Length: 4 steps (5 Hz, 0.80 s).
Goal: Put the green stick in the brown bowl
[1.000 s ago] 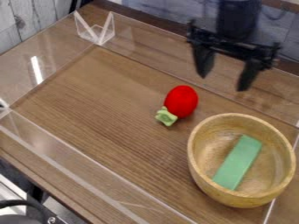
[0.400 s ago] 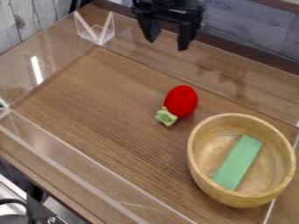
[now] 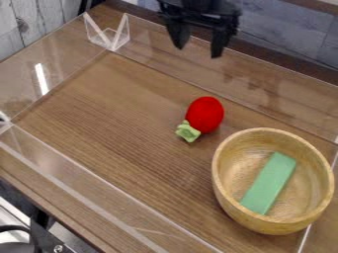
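- Green stick [image 3: 270, 185]: inside the brown bowl [image 3: 236, 205], lower right of the frame.
- Gripper [image 3: 199, 43]: top centre, well apart from the bowl; finger opening indeterminate.
- Placement appears complete; best practice: keep the arm clear, leaving the stick undisturbed.

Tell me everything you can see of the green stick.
The green stick is a flat, straight-sided light-green block, longer than it is wide, plain and matte, with no markings that I can make out. It lies inside the brown bowl, slightly slanted, its upper end leaning to the right in the picture. It rests on the bowl's inner surface, and nothing lies on top of it. What it is made of, I can't tell.
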Available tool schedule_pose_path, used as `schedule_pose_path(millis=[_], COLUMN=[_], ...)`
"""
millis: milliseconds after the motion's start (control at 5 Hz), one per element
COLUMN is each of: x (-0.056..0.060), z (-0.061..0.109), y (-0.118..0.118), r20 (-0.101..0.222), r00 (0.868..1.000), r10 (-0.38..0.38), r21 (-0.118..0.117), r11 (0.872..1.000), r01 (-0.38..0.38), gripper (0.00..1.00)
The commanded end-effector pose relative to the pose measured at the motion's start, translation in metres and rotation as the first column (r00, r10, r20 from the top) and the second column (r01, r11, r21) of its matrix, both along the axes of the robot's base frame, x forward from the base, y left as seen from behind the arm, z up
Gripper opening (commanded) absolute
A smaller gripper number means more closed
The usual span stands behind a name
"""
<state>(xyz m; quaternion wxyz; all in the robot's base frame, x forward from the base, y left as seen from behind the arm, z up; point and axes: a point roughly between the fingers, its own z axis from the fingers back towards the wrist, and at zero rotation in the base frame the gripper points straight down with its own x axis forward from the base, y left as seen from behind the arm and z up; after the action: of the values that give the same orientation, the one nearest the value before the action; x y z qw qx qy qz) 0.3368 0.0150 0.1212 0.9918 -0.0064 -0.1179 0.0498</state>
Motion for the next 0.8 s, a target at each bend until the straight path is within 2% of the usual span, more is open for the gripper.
schedule_pose_path(millis=[0, 200, 600], x=[0.013, 0.016, 0.03], z=[0.015, 0.01, 0.008], y=[0.014, 0.028, 0.029], r20=[0.079, 0.092, 0.108], r00=[0.997, 0.995, 0.994], r10=[0.024, 0.042, 0.035], r21=[0.022, 0.025, 0.028], r11=[0.999, 0.999, 0.999], r01=[-0.026, -0.044, -0.038], gripper=[1.0, 1.0, 1.0])
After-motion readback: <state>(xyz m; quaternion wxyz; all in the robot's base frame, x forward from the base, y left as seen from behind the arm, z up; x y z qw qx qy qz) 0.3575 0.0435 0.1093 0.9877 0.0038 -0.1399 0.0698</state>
